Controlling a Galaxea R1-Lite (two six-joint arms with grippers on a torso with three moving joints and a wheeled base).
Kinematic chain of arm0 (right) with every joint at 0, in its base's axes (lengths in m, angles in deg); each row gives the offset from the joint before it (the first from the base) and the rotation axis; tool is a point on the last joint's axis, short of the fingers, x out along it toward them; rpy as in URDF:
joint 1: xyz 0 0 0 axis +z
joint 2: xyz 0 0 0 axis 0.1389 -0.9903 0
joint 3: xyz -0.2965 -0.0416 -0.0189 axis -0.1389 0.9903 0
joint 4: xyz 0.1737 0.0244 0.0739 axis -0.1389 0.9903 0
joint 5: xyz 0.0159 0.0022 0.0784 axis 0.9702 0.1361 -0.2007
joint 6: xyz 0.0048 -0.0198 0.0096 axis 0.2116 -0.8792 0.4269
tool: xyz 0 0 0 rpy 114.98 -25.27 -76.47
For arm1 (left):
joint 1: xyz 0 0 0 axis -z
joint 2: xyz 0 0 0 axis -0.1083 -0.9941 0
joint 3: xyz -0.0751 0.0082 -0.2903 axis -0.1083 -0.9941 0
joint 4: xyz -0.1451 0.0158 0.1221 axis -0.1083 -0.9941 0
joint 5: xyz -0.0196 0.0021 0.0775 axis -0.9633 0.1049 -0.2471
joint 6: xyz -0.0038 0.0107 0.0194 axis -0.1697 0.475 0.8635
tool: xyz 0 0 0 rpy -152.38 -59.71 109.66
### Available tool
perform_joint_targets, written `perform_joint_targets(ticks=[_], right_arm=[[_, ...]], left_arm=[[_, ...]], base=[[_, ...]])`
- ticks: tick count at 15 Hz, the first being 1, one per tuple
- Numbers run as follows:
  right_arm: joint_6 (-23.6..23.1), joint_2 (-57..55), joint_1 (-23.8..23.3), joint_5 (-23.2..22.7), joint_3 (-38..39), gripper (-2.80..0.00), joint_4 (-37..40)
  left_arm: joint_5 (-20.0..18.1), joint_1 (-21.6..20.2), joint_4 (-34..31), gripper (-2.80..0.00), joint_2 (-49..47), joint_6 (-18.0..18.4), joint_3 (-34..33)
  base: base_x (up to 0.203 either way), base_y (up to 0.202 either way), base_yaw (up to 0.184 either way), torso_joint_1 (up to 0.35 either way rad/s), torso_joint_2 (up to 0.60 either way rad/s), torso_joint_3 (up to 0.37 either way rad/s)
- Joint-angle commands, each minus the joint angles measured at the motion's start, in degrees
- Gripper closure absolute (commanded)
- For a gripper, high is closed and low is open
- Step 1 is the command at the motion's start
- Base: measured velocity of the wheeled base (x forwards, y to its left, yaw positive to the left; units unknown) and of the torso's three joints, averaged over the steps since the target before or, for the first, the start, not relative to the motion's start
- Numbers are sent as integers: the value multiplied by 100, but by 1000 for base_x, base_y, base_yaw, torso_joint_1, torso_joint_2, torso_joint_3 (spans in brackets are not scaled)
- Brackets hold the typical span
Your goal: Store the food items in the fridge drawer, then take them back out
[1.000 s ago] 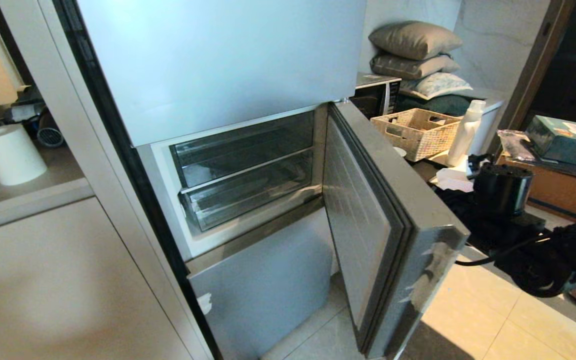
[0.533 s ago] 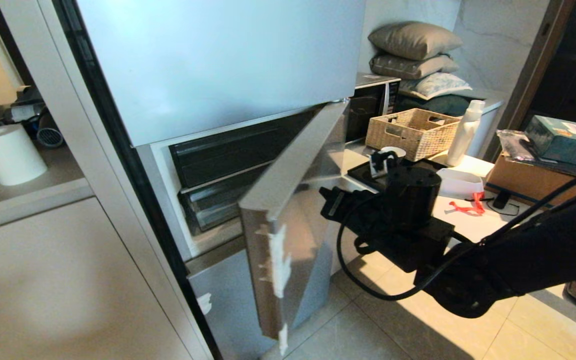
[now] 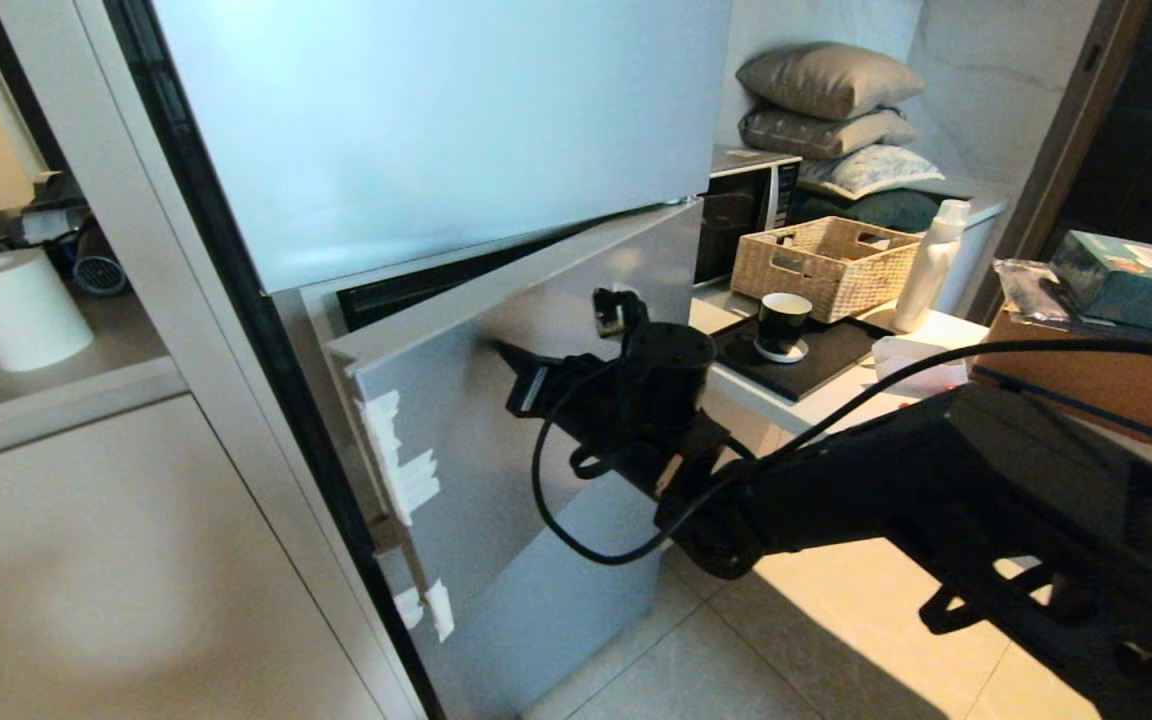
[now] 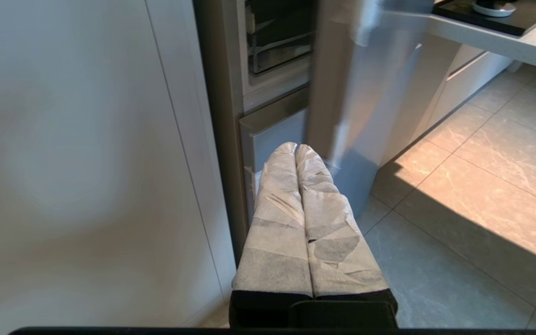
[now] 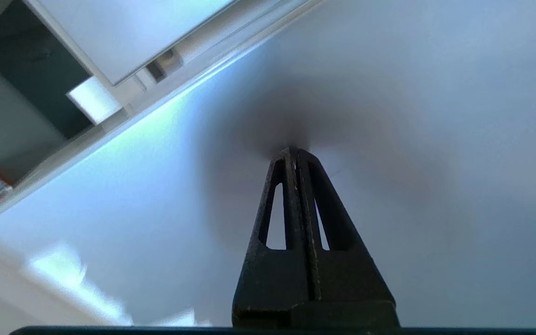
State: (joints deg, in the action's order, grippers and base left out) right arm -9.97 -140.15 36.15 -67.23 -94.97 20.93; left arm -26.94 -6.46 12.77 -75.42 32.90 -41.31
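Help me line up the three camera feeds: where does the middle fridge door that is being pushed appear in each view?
Head view: the middle fridge door sits centre, ajar, the shut right pincer at its face.
Left wrist view: its blurred edge stands beyond the shut left pincer.
Right wrist view: its pale face fills most of the picture, pincer tips against it.
Shared landmark: the dark gap above the door, visible in every view.

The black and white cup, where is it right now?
In the head view the black cup with a white rim sits right of the silver fridge door, on a dark mat just in front of the woven basket.
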Motion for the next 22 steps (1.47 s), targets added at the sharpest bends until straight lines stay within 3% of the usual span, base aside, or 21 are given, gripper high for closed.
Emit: perform_joint_targets(ticks=[1,6,9,16,18,22], right_arm=[[20,-683,22,-60,-679,0,-28],[6,-1492,-26,-110,-2122,0,176],[-43,-1682,-146,-214,-2174,0,190],[-156,-1526,-298,528,-2018,0,-501],[-312,-819,-236,644,-1147,0,-500],[-669,2260,-110,697,1812,0,-177]], left_arm=[[4,-2,1,0,-9,-2,0],[4,-2,1,0,-9,-2,0],[4,-2,1,0,-9,-2,0],[4,-2,1,0,-9,-2,-5],[4,-2,1,0,-9,-2,-8],[4,-3,1,0,-9,-2,0]], base=[[0,0,0,0,0,0],[0,0,0,0,0,0],[0,0,0,0,0,0],[0,0,0,0,0,0],[0,0,0,0,0,0],[0,0,0,0,0,0]])
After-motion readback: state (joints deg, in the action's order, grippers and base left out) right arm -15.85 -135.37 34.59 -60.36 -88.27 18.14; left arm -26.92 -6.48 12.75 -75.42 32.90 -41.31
